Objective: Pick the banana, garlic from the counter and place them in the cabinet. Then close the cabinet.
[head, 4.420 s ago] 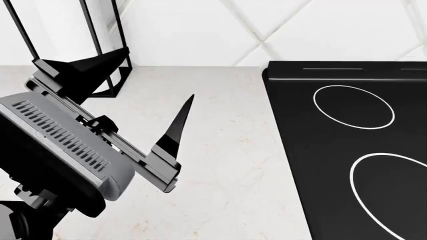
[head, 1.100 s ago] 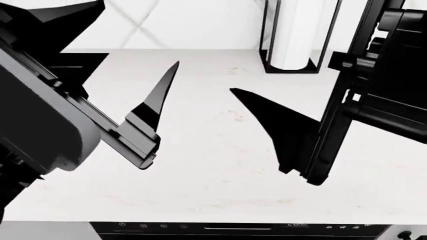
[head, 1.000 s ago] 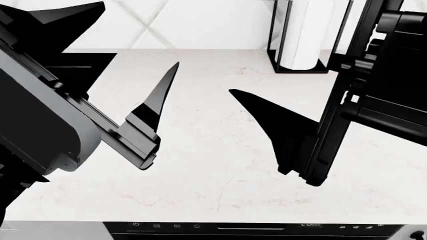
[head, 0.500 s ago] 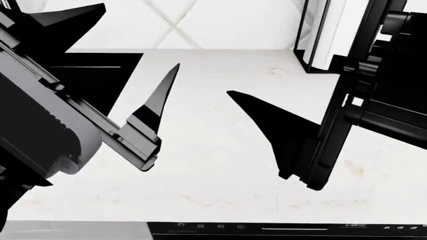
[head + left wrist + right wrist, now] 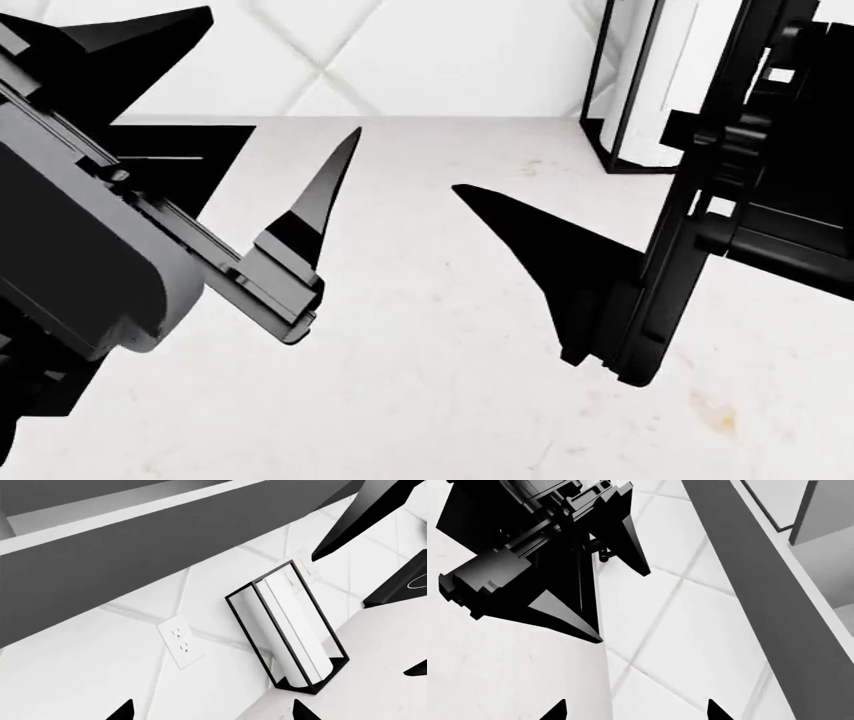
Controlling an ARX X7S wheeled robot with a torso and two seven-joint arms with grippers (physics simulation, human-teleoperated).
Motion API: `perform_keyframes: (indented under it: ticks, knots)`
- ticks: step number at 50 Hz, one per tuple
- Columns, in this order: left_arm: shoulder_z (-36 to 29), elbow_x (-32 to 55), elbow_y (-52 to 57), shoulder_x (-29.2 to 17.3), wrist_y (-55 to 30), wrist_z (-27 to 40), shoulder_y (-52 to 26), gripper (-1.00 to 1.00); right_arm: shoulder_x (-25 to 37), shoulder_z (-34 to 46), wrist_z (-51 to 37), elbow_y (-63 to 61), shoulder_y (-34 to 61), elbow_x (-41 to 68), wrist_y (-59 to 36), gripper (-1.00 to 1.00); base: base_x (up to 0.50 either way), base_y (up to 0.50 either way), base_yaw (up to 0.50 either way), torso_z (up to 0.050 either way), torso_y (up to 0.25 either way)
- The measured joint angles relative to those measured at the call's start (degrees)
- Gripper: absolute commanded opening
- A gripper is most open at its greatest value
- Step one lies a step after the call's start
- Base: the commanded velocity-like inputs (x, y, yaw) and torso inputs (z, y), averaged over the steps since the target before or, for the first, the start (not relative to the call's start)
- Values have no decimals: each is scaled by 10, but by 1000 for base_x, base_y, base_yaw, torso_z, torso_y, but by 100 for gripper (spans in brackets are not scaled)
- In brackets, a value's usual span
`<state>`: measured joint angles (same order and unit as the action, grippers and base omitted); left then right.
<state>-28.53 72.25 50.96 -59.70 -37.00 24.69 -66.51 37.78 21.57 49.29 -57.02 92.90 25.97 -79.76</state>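
Head view: vs half a second ago the view has tilted up a bit; the dark appliance strip along the near edge is gone from frame, and the tall white paper-towel roll in its black wire frame [image 5: 638, 85] sits slightly lower and further left. Both arms keep the same pose. Left claw [image 5: 227, 135] spread wide, nothing between the fingers, hanging over the white stone-look tabletop with faint tan veins [image 5: 441, 380]. Right claw [image 5: 627, 200]: only one black pointed finger [image 5: 554, 265] shows clearly, so cannot tell its state here. Corner of the black sink [image 5: 187, 150] peeks out behind the left claw. No banana or garlic in any view, so cannot place them relative to either claw. Left wrist view: the two fingertips at the frame edge stand well apart, claw open and empty; towel roll [image 5: 293, 630] on the tabletop [image 5: 373, 670], white wall outlet [image 5: 180, 642] on the tiled wall, grey cabinet underside [image 5: 133, 565] above. Right wrist view: fingertips well apart, open, empty; left claw [image 5: 597, 595] seen across, tabletop [image 5: 507, 670] meeting the tiled wall.
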Motion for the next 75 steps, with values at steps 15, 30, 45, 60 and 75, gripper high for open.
perform_keyframes:
  ticks: [15, 30, 45, 60, 75]
  knots:
    - [4, 3, 10, -5, 7, 8, 6, 100, 0, -9, -3, 2, 6, 17, -1, 100, 1, 0, 0, 0, 0]
    - [57, 11, 56, -54, 107, 82, 99, 100, 7, -19, -7, 8, 22, 29, -6, 100, 0, 0, 0, 0, 0]
    - [137, 44, 51, -92, 244, 155, 194, 100, 14, -22, -15, 15, 32, 36, -5, 100, 0, 0, 0, 0, 0]
    - [206, 95, 15, -111, 328, 193, 198, 100, 24, -32, -19, 11, 37, 50, -14, 100, 0, 0, 0, 0, 0]
    - [240, 136, -37, -112, 356, 217, 139, 100, 39, -52, -26, -3, 26, 73, -25, 100, 0, 0, 0, 0, 0]
